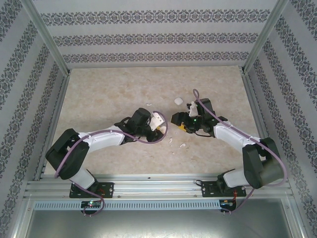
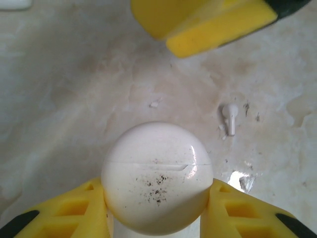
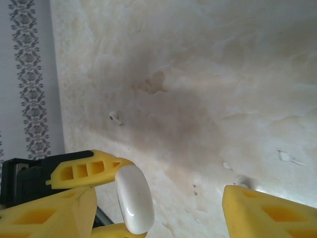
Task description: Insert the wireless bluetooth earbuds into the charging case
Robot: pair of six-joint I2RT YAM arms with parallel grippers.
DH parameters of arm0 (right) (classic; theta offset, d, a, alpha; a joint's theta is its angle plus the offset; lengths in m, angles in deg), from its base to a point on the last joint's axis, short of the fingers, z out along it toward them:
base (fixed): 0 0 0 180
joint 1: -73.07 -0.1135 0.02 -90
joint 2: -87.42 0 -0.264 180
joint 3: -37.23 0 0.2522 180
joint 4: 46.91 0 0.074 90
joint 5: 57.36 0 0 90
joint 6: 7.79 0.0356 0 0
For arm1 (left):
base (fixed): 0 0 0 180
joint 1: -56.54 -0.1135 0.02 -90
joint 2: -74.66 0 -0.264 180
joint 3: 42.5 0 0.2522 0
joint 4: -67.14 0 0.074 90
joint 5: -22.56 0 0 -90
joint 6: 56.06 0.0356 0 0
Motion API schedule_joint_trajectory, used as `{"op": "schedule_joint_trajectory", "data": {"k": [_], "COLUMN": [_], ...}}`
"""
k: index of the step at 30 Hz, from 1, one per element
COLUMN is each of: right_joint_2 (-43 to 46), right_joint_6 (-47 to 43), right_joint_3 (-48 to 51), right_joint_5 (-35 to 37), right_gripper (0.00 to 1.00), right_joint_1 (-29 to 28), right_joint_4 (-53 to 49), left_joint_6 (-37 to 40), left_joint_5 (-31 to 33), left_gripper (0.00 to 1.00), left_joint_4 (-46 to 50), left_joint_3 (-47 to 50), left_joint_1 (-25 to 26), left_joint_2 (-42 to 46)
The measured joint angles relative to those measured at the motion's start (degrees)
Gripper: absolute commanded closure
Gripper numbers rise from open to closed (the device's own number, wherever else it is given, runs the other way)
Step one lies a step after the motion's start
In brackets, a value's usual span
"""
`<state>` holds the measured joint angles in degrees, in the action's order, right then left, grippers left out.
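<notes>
The wireless bluetooth earbuds (image 2: 229,117) are more than one piece. One lies right of centre in the left wrist view, bare on the table (image 1: 99,94), with its bulb toward the top of the frame and its stem toward the bottom. It is apart from everything else.

In the top view, two tiny white bits (image 1: 171,140) (image 1: 182,145) lie at lower centre, just below the two grippers. They are too small to tell what they are.

There are two white cases. One round white case (image 2: 157,168) fills the lower centre of the left wrist view. It is closed, with a thin seam across its face and dark specks below the seam. The left gripper (image 2: 157,191) pinches it, one yellow finger pressed to each side. In the right wrist view the same case (image 3: 133,198) shows edge-on at lower left.

One rounded-square white box (image 1: 178,100) sits alone on the table above centre in the top view, near the right arm's wrist.

The right gripper (image 3: 158,196) has its two yellow fingers spread wide at the bottom corners of its own view, pinching nothing. The held case stands in the gap close to its left finger; whether they touch I cannot tell. In the top view both grippers meet at mid-frame, left (image 1: 157,124) and right (image 1: 179,121), nearly tip to tip.
</notes>
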<state>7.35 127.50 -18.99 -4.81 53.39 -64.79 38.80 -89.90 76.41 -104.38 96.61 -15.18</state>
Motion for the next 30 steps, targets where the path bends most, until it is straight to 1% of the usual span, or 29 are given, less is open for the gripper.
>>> {"op": "schedule_joint_trajectory", "data": {"k": [8, 19, 28, 30], "right_joint_2": [0.0, 0.0, -0.4, -0.6], "right_joint_6": [1.3, 1.9, 2.8, 2.8], "right_joint_3": [0.0, 0.0, -0.7, -0.8], "right_joint_5": [-4.6, -9.1, -10.2, -10.4], "right_gripper": [0.37, 0.47, 0.7, 0.77], "right_joint_1": [-1.6, -3.5, -4.1, -4.1], "right_joint_4": [2.1, 4.2, 5.1, 5.4], "left_joint_6": [-2.3, -4.3, -5.0, -5.2], "left_joint_5": [-1.0, -1.8, -3.1, -3.3], "left_gripper": [0.61, 0.61, 0.61, 0.6], "left_joint_4": [-2.1, -4.3, -5.1, -5.2], "left_joint_3": [0.0, 0.6, 0.7, 0.8], "left_joint_1": [-1.0, -1.6, -1.8, -1.9], "left_joint_2": [2.0, 2.5, 3.8, 4.2]}}
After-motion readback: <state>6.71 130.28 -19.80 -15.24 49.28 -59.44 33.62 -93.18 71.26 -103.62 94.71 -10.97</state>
